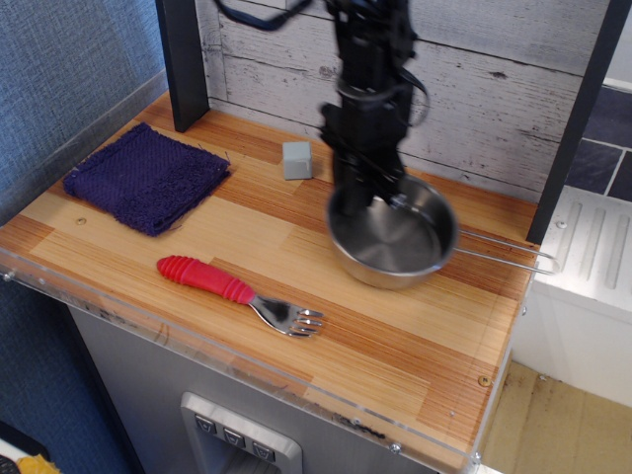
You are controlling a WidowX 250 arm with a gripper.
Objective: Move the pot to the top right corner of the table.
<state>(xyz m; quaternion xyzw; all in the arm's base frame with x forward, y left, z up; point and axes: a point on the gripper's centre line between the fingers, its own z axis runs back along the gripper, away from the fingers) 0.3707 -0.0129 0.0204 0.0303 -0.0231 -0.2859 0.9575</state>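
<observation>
Directly below the gripper [367, 193], the pot [395, 237], its wire handle reaching right toward the black post [578, 109] at the table [395, 365] edge. Behind, the whitewashed plank wall [474, 79], close, no way through. Left and slightly back, a small grey block [297, 159]; farther left, a purple cloth [145, 176] lying flat and another black post [182, 61]. Forward-left, a red-handled fork [237, 291]. Bare wood between fork and pot, and open boards across the near right corner.

A shiny silver pot [393, 237] sits on the striped light and reddish-brown table [415, 336], with a dark purple cloth [146, 176], red-handled fork [240, 292] and grey block [296, 159].
</observation>
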